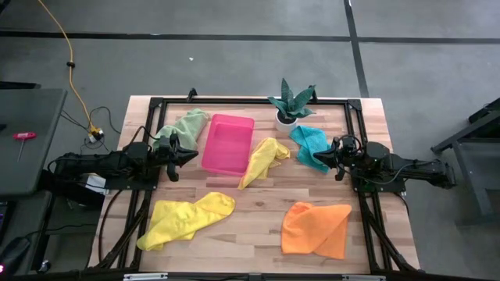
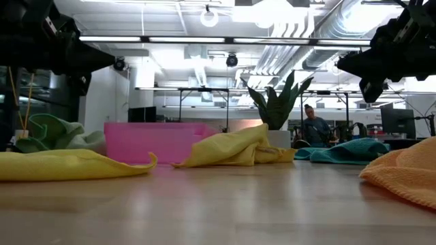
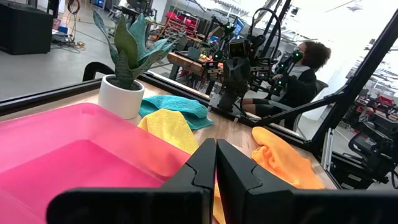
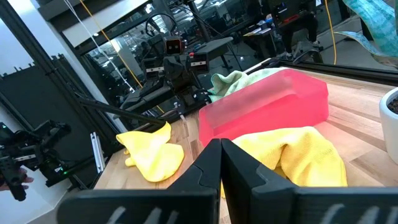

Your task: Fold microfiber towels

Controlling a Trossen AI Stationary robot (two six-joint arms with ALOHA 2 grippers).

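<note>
Several crumpled microfiber towels lie on the wooden table: a pale green one (image 1: 186, 125) at the far left, a yellow one (image 1: 263, 158) in the middle, a teal one (image 1: 311, 145) at the far right, a second yellow one (image 1: 186, 218) at the near left and an orange one (image 1: 316, 227) at the near right. My left gripper (image 1: 194, 153) is shut and level at the table's left side, above the table. My right gripper (image 1: 316, 155) is shut and level at the right side, beside the teal towel. Neither touches a towel.
A pink plastic tray (image 1: 228, 143) stands at the middle far side, between the green and the middle yellow towel. A potted plant (image 1: 290, 104) in a white pot stands at the far edge. A black frame (image 1: 250, 101) runs around the table. A person (image 2: 315, 128) sits in the room behind.
</note>
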